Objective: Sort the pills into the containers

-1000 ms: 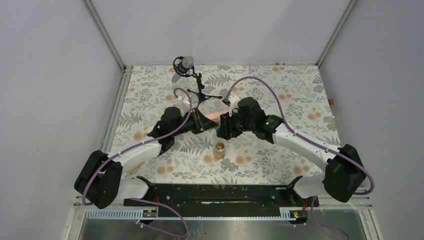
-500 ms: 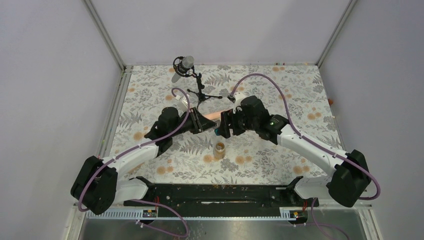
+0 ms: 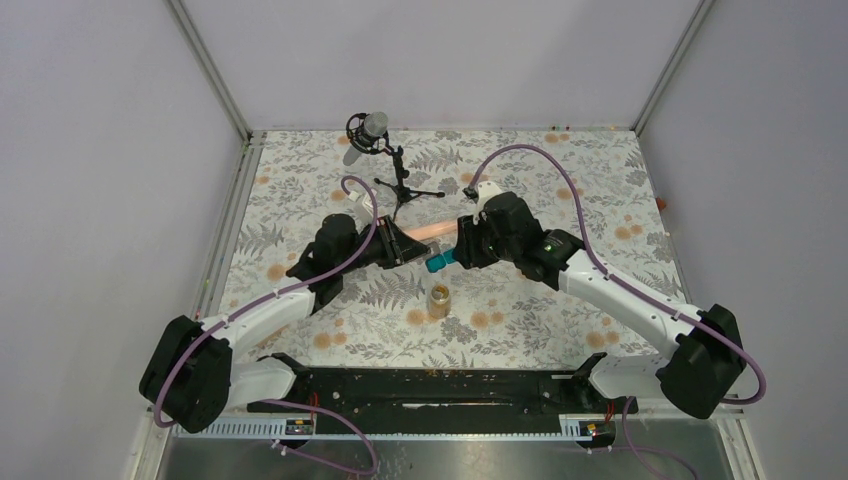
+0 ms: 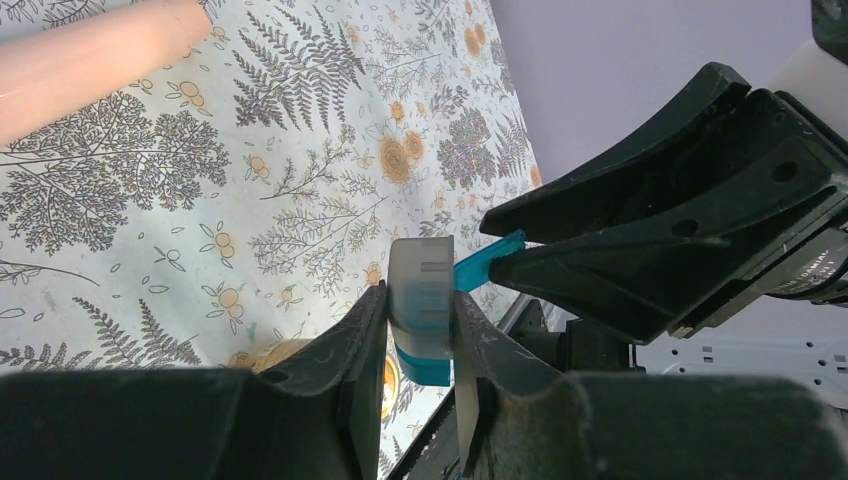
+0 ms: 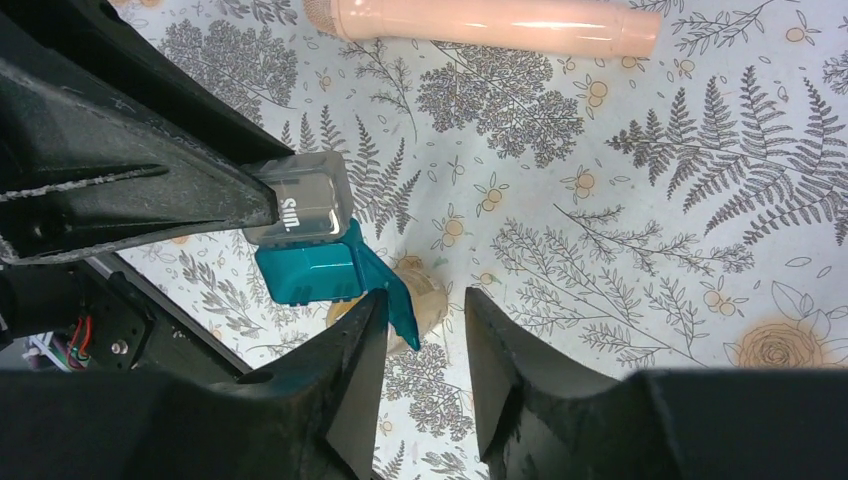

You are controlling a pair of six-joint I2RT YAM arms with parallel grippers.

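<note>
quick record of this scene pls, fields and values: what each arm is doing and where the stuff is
left end effector: shut on the box, held clear of the tablecloth
lid: teal, hinged open on the box
right end effector: fingers apart, at the lid, gripping nothing
bottle: amber, upright on the tablecloth, just nearer the arm bases than the box
tube: peach, lying flat beyond both end effectors
microphone: on a stand at the back
pills: cannot tell
</note>
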